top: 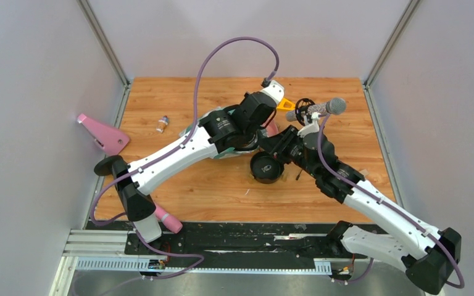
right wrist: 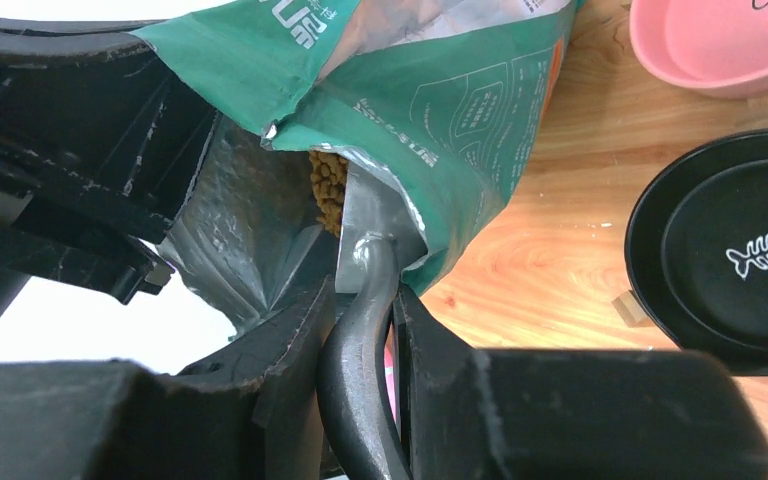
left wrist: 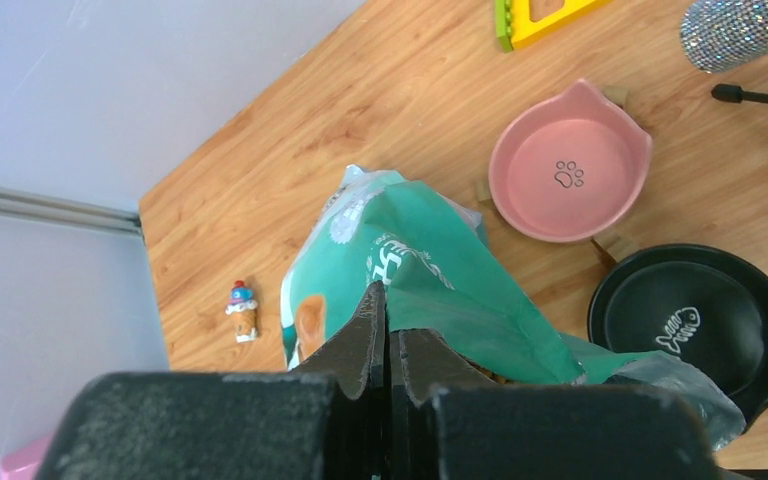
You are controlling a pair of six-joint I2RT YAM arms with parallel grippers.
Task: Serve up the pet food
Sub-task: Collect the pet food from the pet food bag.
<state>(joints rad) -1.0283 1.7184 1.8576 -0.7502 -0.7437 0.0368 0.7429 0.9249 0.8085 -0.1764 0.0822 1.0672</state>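
Wooden table [top: 179, 98] across the middle of the top view. At far left, a flat pink wedge-shaped piece [top: 103, 135] beside the table's edge. Right of it, on the wood, a small bottle [top: 162, 124]. Upper centre-right, a glittery silver microphone [top: 321, 109] beside a yellow piece [top: 286, 103]. In the left wrist view, upper right, a pink bowl [left wrist: 570, 120] with a paw print. Lower right, close beside, a black bowl [left wrist: 695, 290] with a white fishbone.

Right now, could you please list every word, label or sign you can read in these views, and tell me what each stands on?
Words: none can be read.
Paw-print sign: inside the pink round bowl.
Fish-skeleton sign: inside the black round bowl.
White lettering and printed panels on the teal-green and white foil bag: too small, tilted and creased to read.
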